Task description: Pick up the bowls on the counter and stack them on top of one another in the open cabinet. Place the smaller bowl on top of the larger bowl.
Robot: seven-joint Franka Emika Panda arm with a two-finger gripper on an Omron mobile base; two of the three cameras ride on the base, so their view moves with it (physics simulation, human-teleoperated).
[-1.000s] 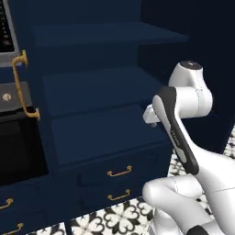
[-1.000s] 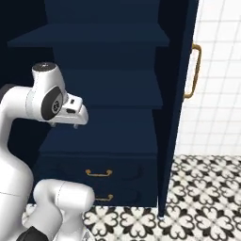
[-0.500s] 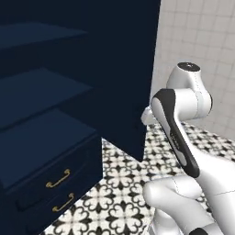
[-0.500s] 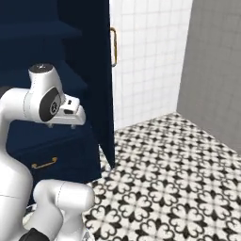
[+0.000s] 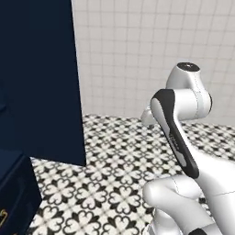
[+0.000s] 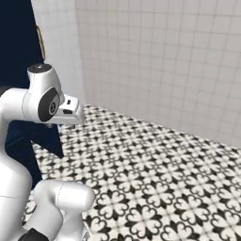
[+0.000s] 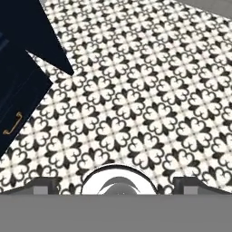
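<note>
Dark fingertips [image 7: 45, 185] of the robot's hand [image 7: 117, 183] stand wide apart at the bottom of the hand view, jaws fully spread and holding nothing, aimed down at a floor [image 7: 149, 90] of black-and-white patterned tiles. Folded at its elbow, the white arm [image 5: 176, 128] with its dark joint band rises from the lower right of the left base view, and in the right base view the same arm [image 6: 40, 101] bends over the tiled floor with its wrist pointing to the right. Off to the hand's left, the dark navy cabinet [image 7: 20, 86] cuts into the hand view as a slanted corner, one lower drawer showing a curved brass handle [image 7: 12, 124]. From the left base view the cabinet [image 5: 36, 78] appears as a tall navy panel along the left edge, ending above the floor, with a lower navy block beneath it at the bottom left corner. In the right base view a narrow strip of the navy cabinet [image 6: 19, 47] shows at the upper left behind the arm, with a faint brass handle on its edge. Pale tiled walls [image 6: 160, 61] close off the room behind, meeting the patterned floor well beyond the arm.
</note>
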